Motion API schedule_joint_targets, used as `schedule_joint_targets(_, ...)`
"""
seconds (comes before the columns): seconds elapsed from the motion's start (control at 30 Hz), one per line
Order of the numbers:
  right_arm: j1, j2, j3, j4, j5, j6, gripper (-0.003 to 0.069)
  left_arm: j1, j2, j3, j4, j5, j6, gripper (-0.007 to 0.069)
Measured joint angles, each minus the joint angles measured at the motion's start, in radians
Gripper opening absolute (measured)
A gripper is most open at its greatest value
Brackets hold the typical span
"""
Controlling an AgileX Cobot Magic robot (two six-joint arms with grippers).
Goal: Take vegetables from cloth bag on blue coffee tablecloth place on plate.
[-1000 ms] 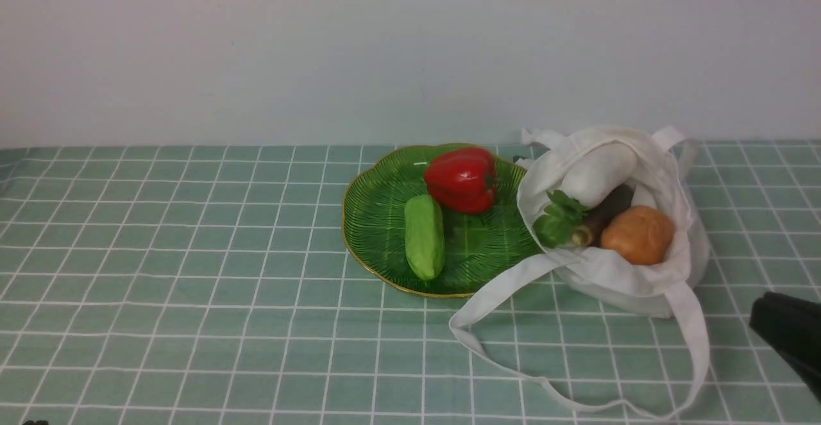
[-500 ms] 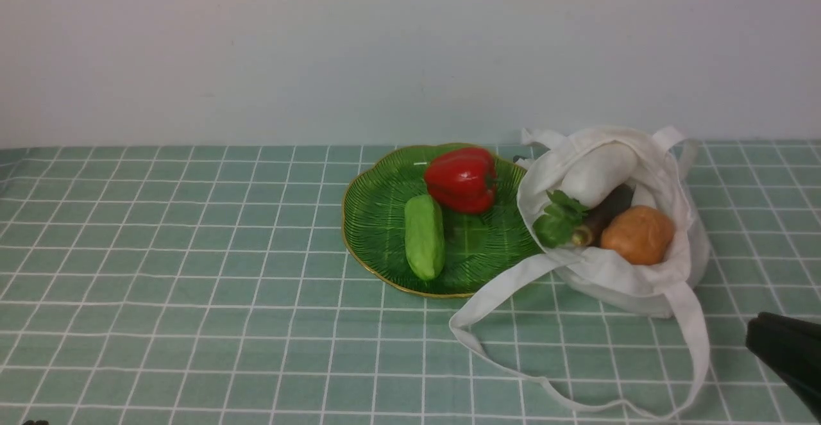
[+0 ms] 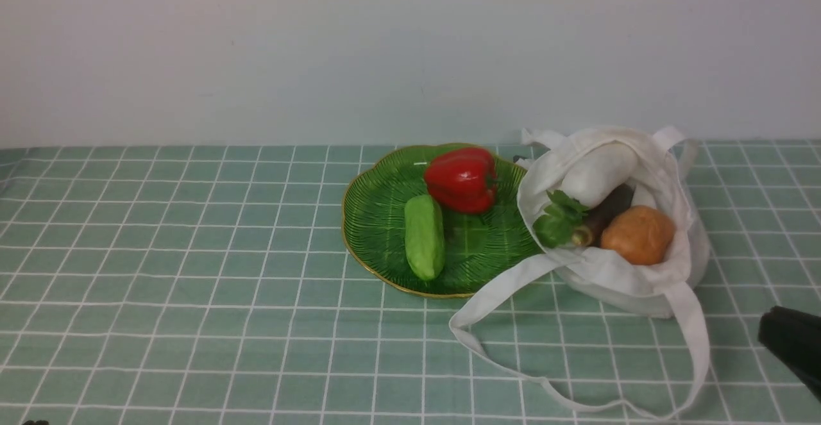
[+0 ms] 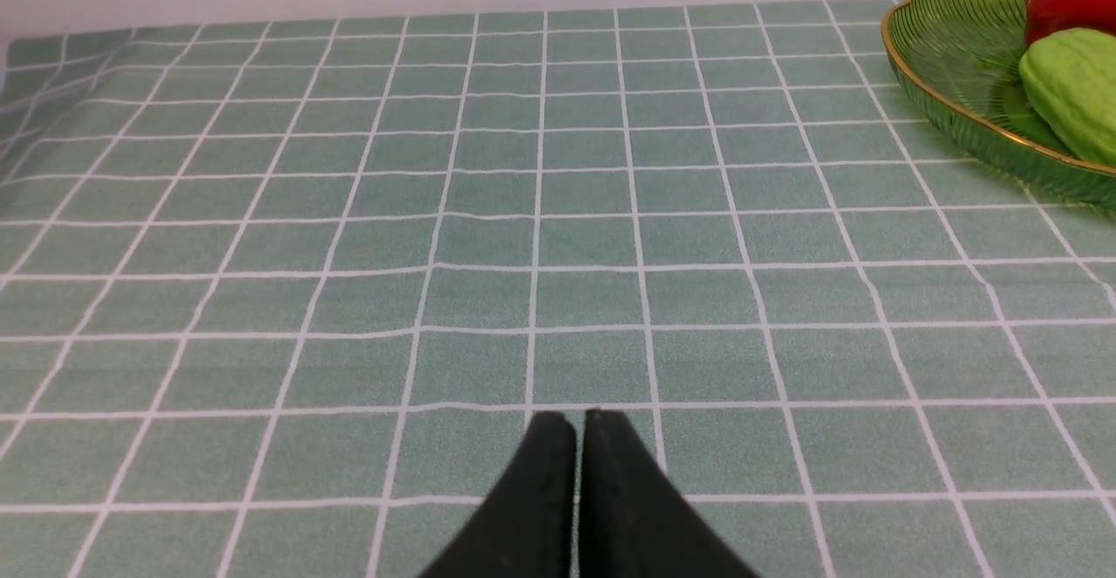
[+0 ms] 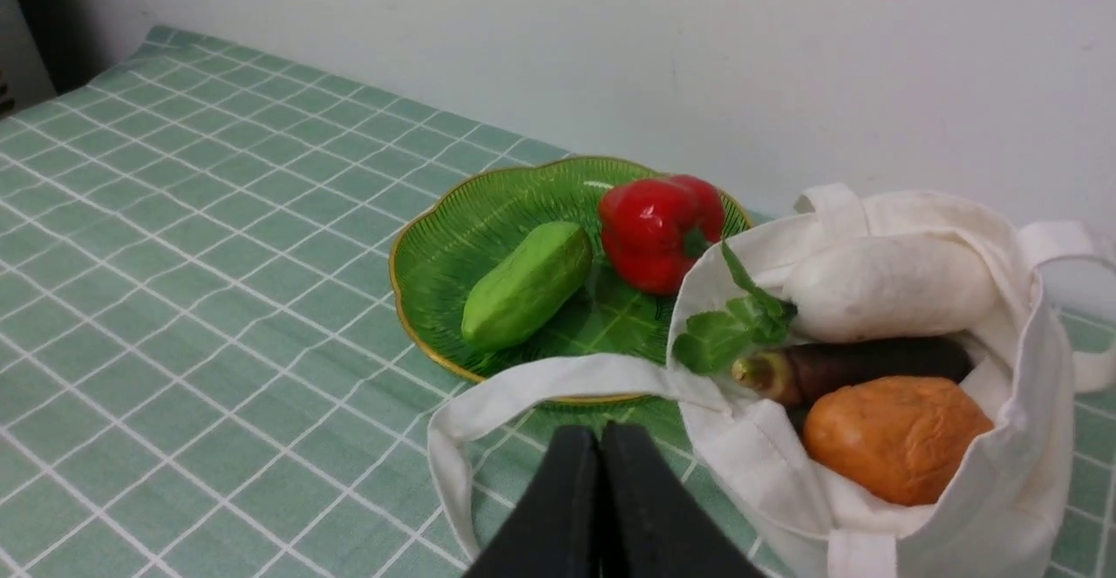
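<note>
Nearest the robot, over the pale teal-green tablecloth (image 3: 192, 252) gridded with thin white lines, are the two black grippers. The left gripper (image 4: 575, 421) has its fingers pressed together with nothing between them; it is well to the left of the large dark green ribbed glass plate (image 3: 372, 220) and nearer the robot than it. The right gripper (image 5: 600, 434) is likewise closed on nothing. It is to the right of the plate, nearer than it, and in the front view apart from the soft white cloth bag (image 3: 616, 277).

A long floppy white strap handle (image 3: 494, 297) runs from the bag across the plate's near right rim, then loops over the cloth nearer the robot. The bag slumps against the plate's right side and covers part of the gold-edged scalloped rim, its mouth open. Inside, a round orange-brown potato (image 3: 637, 234) lies nearest. Behind it is a dark eggplant (image 3: 606, 210) whose stem end points toward the plate, and a white radish (image 3: 600, 172) lies farthest back.

On the plate, a stubby light green cucumber (image 3: 424, 236) lies on the near half. A glossy red bell pepper (image 3: 462, 179) sits just behind it on the far half, though I cannot tell whether they touch. Beyond the plate rises a plain pale wall (image 3: 385, 47).
</note>
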Motion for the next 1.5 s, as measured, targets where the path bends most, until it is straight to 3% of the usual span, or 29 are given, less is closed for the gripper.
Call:
schedule_joint_targets(0.4, -0.284, -0.267, 0.281, -0.015, -0.126, 0.0, -0.0014, 0.0, 0.0, 0.0, 0.0, 0.0, 0.0, -0.0008)
schedule_joint_targets(0.63, -0.34, -0.406, 0.392, -0.019, -0.124, 0.0, -0.0014, 0.0, 0.0, 0.0, 0.0, 0.0, 0.0, -0.0008)
schedule_joint_targets(0.97, -0.458, -0.419, 0.398, -0.026, -0.084, 0.0, -0.0014, 0.0, 0.0, 0.0, 0.0, 0.0, 0.0, -0.0008)
schedule_joint_targets(1.5, -0.453, -0.419, 0.396, -0.019, -0.026, 0.024, -0.0014, 0.0, 0.0, 0.0, 0.0, 0.0, 0.0, -0.0008)
